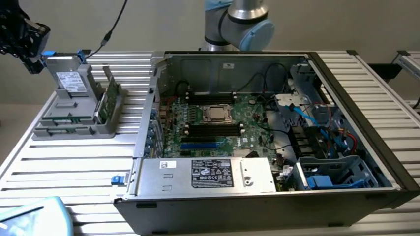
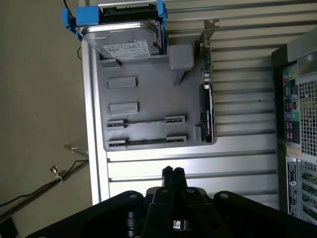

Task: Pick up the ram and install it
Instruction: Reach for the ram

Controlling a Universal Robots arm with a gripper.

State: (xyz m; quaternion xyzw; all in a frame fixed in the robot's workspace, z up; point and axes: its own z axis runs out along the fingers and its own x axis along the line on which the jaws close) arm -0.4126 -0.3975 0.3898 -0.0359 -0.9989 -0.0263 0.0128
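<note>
Two thin ram sticks [image 2: 146, 120] stand on edge in the grey holder's [image 2: 148, 94] slots, seen as dark lines between pale clips, at the end away from the hard drive [image 2: 124, 47]. Black gripper [image 2: 173, 173] hangs above the slatted table [image 2: 198, 163] beside the holder, pointing down, fingers pressed together, holding nothing

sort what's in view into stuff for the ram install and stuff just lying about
For the job: gripper, ram edge-on in the grey holder, motherboard slots.
Lying about: grey drive, wider green card, power supply.
</note>
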